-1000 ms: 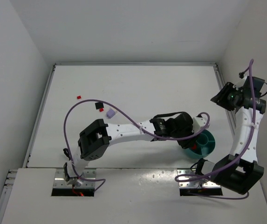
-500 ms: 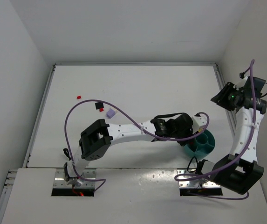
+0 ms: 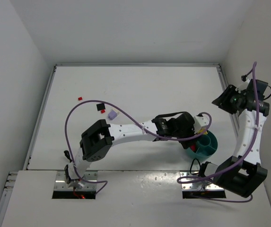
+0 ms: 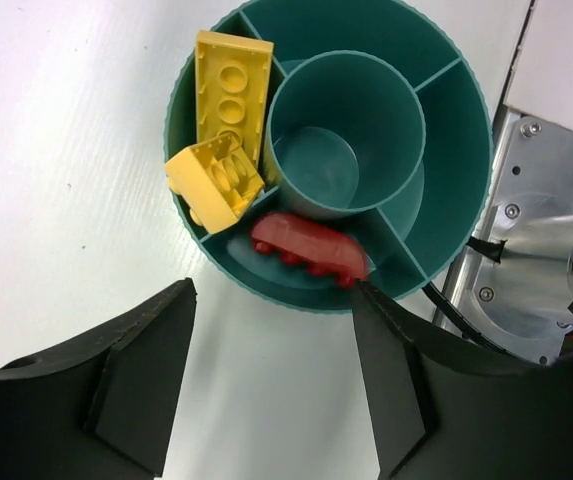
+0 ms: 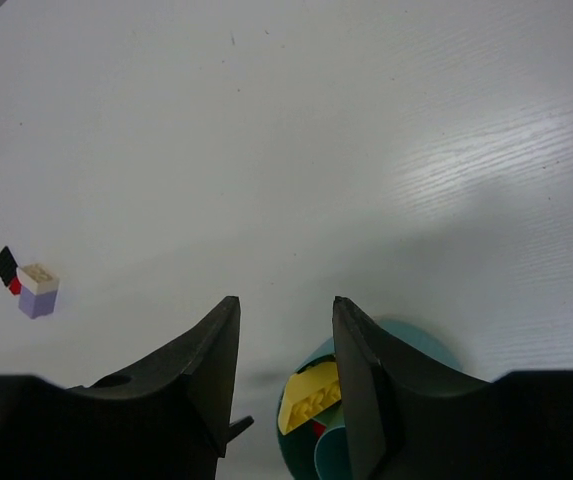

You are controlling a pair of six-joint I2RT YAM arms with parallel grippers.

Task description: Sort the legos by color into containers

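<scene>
The round teal bowl (image 4: 206,262) has compartments around a central ring. Two yellow legos (image 4: 228,90) lie in its upper-left compartment, and a red lego (image 4: 306,246) lies in the one beside it. My left gripper (image 4: 273,292) is open and empty just above the bowl's near rim; in the top view it (image 3: 194,135) covers the bowl's (image 3: 210,147) left side. My right gripper (image 5: 284,305) is open and empty, held high at the right (image 3: 221,100). Below it the bowl (image 5: 416,340) and a yellow lego (image 5: 311,395) show. A lavender lego (image 5: 36,293) lies far to the left.
On the table at the left lie a small red lego (image 3: 80,98), a black-and-red piece (image 3: 100,107) and the lavender lego (image 3: 111,114). A purple cable (image 3: 85,106) arches over them. A metal mounting plate (image 4: 546,250) sits right beside the bowl.
My left gripper has shifted slightly up and left at the bowl, so more of the bowl's inside shows. The right wrist has barely moved. The loose legos have not moved.
</scene>
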